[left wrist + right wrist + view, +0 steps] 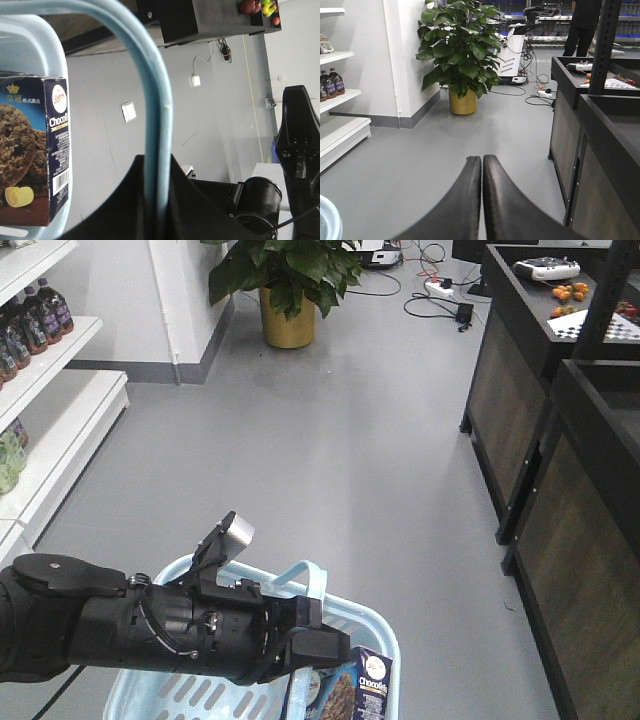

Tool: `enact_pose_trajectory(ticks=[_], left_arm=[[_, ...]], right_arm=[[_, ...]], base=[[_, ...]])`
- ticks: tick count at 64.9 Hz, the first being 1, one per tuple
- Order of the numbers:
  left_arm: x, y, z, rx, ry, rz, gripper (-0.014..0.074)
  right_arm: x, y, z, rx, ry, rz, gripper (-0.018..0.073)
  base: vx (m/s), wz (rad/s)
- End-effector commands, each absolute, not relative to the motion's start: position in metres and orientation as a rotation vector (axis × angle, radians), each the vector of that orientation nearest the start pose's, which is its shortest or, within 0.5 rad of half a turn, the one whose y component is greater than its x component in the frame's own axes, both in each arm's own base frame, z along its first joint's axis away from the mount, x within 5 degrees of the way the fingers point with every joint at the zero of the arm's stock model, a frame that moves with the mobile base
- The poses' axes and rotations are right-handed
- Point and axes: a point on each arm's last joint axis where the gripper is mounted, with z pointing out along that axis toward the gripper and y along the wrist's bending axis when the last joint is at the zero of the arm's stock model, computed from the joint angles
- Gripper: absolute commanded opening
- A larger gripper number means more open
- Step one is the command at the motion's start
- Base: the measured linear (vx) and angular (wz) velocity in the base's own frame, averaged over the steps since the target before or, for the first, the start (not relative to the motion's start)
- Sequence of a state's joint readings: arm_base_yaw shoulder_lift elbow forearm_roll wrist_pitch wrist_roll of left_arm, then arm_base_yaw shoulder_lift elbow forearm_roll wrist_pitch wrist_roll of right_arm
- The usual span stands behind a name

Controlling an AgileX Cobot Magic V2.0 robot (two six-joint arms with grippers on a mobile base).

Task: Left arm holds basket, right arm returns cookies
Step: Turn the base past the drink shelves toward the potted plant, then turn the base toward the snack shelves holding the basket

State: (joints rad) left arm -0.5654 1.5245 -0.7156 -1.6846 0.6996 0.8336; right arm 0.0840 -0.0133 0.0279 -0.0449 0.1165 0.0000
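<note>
The left end effector (157,172) pinches the pale blue handle (159,100) of the basket (385,632). The cookies (30,150) stand inside the basket, at 5 o'clock in the front view. The navy box says "Choco" in white. The right end effector (481,167) is pressed together and holds nothing. Far off at 12 o'clock stands a plant (285,275).

The basket (386,638) is showing light blue with slotted sides, and its loop handle (160,120) is running a paler blue. Inside the basket, the cookies (30,150) carton is flashing dark navy, carrying white lettering (59,121), a round red-and-white logo (60,98), a brown cookie picture and a black-on-white barcode (60,182). Over the basket, the left arm (150,630) is reading black, its camera block (237,532) silver-grey. Beyond the basket, grey floor (350,440) is meeting a gold pot (288,320) under green leaves (290,265).
</note>
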Motion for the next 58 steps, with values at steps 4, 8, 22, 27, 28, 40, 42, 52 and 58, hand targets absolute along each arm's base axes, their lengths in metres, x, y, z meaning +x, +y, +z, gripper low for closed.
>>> enact_pose_trajectory(ticks=[4,8,22,27,28,40,42,52,58], left_arm=[[0.2100,-0.2057,0.2410,0.028,2.376,-1.631,-0.0006],[0.2100,-0.2057,0.2410,0.028,2.376,-1.631,-0.0006],[0.2100,-0.2057,0.2410,0.028,2.376,-1.631,-0.0006],[0.2100,-0.2057,0.2410,0.028,2.376,-1.631,-0.0006],[0.2100,-0.2057,0.2410,0.028,2.376,-1.631,-0.0006],[0.2100,-0.2057,0.2410,0.028,2.376,-1.631,-0.0006],[0.2100,-0.2057,0.2410,0.028,2.376,-1.631,-0.0006],[0.2100,-0.2057,0.2410,0.028,2.376,-1.631,-0.0006],[0.2100,-0.2057,0.2410,0.028,2.376,-1.631,-0.0006]], right_arm=[[0.0558,0.0043,0.2002,-0.098,1.532,0.024,-0.0008],[0.0558,0.0043,0.2002,-0.098,1.532,0.024,-0.0008],[0.0558,0.0043,0.2002,-0.098,1.532,0.024,-0.0008],[0.0558,0.0043,0.2002,-0.098,1.532,0.024,-0.0008],[0.0558,0.0043,0.2002,-0.098,1.532,0.024,-0.0008],[0.0558,0.0043,0.2002,-0.098,1.532,0.024,-0.0008],[0.0558,0.0043,0.2002,-0.098,1.532,0.024,-0.0008],[0.0558,0.0043,0.2002,-0.098,1.532,0.024,-0.0008],[0.0558,0.0043,0.2002,-0.098,1.532,0.024,-0.0008]], base=[[0.29,0.06],[0.30,0.08],[0.31,0.09],[0.31,0.08],[0.31,0.07],[0.31,0.04],[0.32,0.00],[0.32,-0.04],[0.33,-0.08]])
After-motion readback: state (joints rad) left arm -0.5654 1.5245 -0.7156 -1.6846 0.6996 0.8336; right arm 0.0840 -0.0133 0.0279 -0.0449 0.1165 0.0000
